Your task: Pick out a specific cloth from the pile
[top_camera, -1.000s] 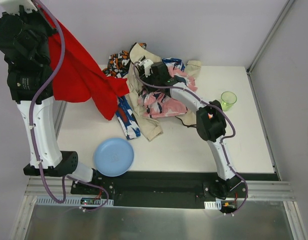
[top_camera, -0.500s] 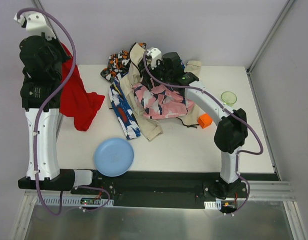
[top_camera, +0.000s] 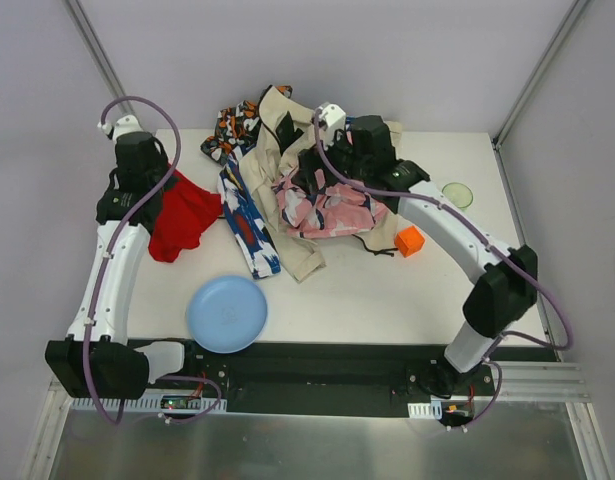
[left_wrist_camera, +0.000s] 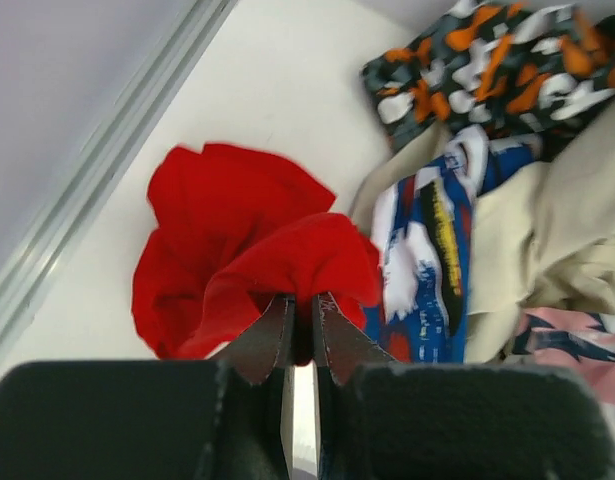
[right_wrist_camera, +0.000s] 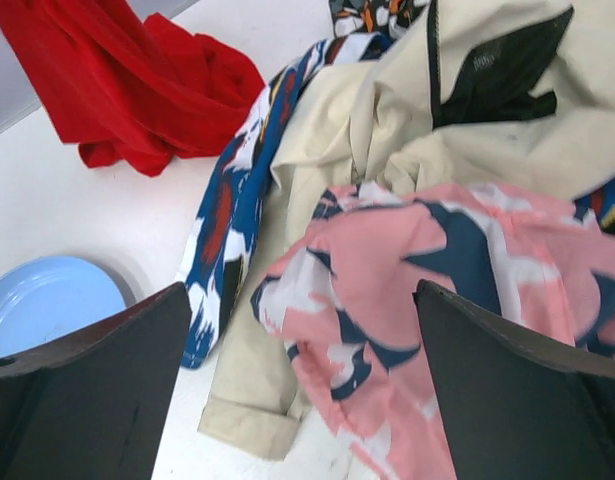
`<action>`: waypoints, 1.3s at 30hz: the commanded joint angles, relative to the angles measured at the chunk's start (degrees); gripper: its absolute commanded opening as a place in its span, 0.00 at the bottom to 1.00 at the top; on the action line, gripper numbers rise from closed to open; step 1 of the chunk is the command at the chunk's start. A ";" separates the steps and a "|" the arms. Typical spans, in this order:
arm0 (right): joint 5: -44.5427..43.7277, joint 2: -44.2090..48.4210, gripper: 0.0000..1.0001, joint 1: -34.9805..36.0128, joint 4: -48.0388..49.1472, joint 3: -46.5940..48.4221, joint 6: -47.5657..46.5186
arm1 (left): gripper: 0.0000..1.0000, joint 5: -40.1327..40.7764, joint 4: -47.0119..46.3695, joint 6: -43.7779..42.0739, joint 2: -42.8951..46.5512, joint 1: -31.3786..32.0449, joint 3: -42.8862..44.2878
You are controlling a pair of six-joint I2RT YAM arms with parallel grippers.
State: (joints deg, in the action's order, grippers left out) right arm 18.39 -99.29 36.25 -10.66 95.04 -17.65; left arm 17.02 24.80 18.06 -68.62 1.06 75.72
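The red cloth [top_camera: 183, 215] lies bunched on the table at the left, apart from the pile [top_camera: 307, 200]. My left gripper [top_camera: 157, 200] is shut on a fold of it. In the left wrist view the fingertips [left_wrist_camera: 332, 320] pinch the red cloth [left_wrist_camera: 227, 230] at the gripper [left_wrist_camera: 302, 300], with the pile [left_wrist_camera: 507, 220] to the right. My right gripper [top_camera: 312, 178] hovers open over the pile's pink printed piece. In the right wrist view the gripper [right_wrist_camera: 302, 290] holds nothing, the pile [right_wrist_camera: 457, 200] lies below it, and the red cloth [right_wrist_camera: 127, 80] shows at top left.
A blue plate [top_camera: 227, 313] lies near the front left, also visible as the plate [right_wrist_camera: 47, 300] in the right wrist view. An orange cube [top_camera: 409, 241] sits right of the pile, and a green cup [top_camera: 457, 193] stands farther right. A metal rail [left_wrist_camera: 107, 170] runs along the table's left edge.
My left arm has come down from high up, bringing the red cloth onto the table at the left. The right gripper has opened wide over the pile, and its arm has lifted, elbow out to the right.
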 commanded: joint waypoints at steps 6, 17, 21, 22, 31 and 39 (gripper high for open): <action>-14.79 19.64 0.96 -3.98 4.33 -19.00 10.68 | 0.00 -2.60 -8.35 14.63 -0.11 -8.53 -15.85; -25.41 37.92 0.95 -16.11 4.59 -36.76 19.49 | 0.00 -5.23 -9.07 19.03 -18.55 -18.10 -15.44; -26.30 41.71 0.96 -19.37 1.88 -39.14 19.32 | 0.43 -9.09 -7.66 18.50 -21.99 -19.08 -11.22; -27.26 41.98 0.96 -19.90 0.74 -39.15 19.15 | 0.94 -10.58 -7.40 18.50 -21.73 -19.08 -10.95; -36.31 43.29 0.96 -20.34 -5.70 -38.44 15.72 | 0.99 -18.49 -5.73 17.09 6.44 -15.48 -19.03; -43.18 47.95 0.96 -20.34 -2.18 -42.21 14.49 | 0.99 -28.68 -3.79 17.71 30.37 -12.40 -23.43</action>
State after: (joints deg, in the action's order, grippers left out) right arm -20.64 -54.57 16.03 -16.05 54.72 -1.83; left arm -3.53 18.85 36.07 -43.09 -11.57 54.89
